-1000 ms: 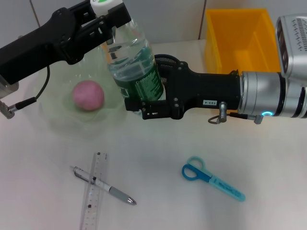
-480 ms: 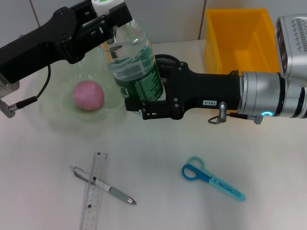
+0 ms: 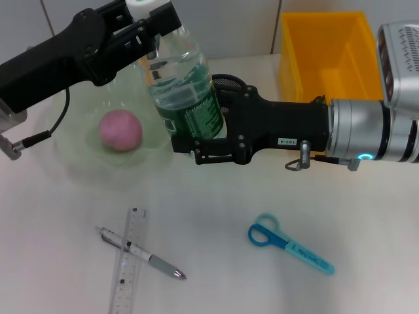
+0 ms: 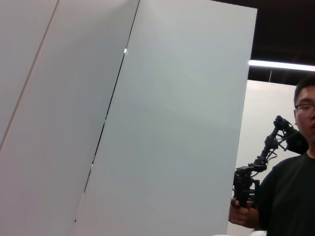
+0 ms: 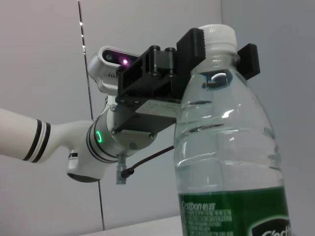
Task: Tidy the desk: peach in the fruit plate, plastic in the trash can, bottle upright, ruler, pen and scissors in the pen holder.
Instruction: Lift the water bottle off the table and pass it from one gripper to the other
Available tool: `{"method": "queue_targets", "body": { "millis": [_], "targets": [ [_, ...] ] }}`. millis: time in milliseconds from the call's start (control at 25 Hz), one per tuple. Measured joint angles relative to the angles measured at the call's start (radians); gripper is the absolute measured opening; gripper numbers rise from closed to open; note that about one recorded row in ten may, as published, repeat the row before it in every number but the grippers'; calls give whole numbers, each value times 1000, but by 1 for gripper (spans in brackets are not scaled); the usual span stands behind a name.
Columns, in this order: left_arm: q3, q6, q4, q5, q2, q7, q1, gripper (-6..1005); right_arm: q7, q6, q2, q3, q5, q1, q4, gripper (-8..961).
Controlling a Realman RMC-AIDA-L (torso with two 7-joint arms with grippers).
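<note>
At the centre-top of the desk [image 3: 216,216] we hold the water bottle [image 3: 182,91] upright between both arms. Our left gripper [image 3: 149,14] comes in from ten o'clock, its jaws closed on the white cap [image 5: 216,33]. Our right gripper [image 3: 196,139] reaches in from three o'clock, jaws clamped round the green-labelled lower body. At nine o'clock of the bottle the peach [image 3: 120,129] lies in the clear fruit plate [image 3: 65,157]. At six o'clock the pen [image 3: 141,253] lies across the ruler [image 3: 129,261]; the blue scissors [image 3: 289,243] lie at five o'clock. The yellow bin [image 3: 330,55] stands at two o'clock.
</note>
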Motion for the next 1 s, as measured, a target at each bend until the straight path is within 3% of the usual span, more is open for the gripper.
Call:
{"method": "queue_targets", "body": {
  "millis": [1000],
  "targets": [
    [0,0,0,1,3,-1,1,446,1,-18,-3,13,-1,-67,-62,812]
  ]
}}
